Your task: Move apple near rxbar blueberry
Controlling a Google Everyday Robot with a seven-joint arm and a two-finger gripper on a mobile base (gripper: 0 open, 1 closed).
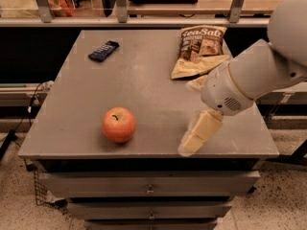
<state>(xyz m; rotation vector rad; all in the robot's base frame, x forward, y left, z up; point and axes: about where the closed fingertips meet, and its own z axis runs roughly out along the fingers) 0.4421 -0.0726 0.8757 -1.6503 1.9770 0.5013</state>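
The red-orange apple (118, 124) stands near the front edge of the grey table (144, 80), left of centre. The dark navy rxbar blueberry (103, 51) lies flat at the far left of the table, well apart from the apple. My gripper (193, 144) hangs from the white arm (249, 78) over the front right of the table, to the right of the apple and apart from it. It holds nothing that I can see.
A tan-and-brown "Sea Salt" chip bag (199, 49) lies at the far right of the table, just behind the arm. Drawers (150, 190) sit under the tabletop. A shelf with metal posts (120, 4) runs along behind the table.
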